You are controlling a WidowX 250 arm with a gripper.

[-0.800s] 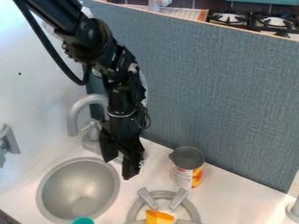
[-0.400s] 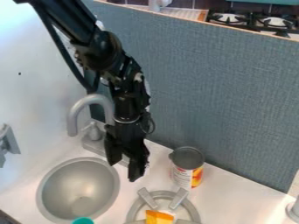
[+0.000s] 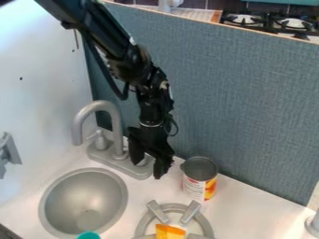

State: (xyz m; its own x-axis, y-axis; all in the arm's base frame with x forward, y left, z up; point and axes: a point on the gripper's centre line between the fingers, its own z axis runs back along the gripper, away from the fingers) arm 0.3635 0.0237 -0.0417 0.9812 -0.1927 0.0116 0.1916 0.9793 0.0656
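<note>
White side wall (image 3: 44,107) on the left of the view, small dark spot on it, brightest near the top. Blue-grey panel (image 3: 249,98) with woven-looking texture, thin wood-toned top edge, stands slanted along the back of the white counter (image 3: 249,210). Round grey sink basin (image 3: 84,203) set in it. Over the panel I see a gas stove (image 3: 271,21) with black grates, a pale ribbed surface (image 3: 198,15) beside it, dark tiled wall (image 3: 215,4) behind.

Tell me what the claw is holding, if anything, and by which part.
Nothing: the black two-finger claw hangs open, its fingers apart with no object between them, near the cylindrical metal can with the white-and-orange label.
</note>
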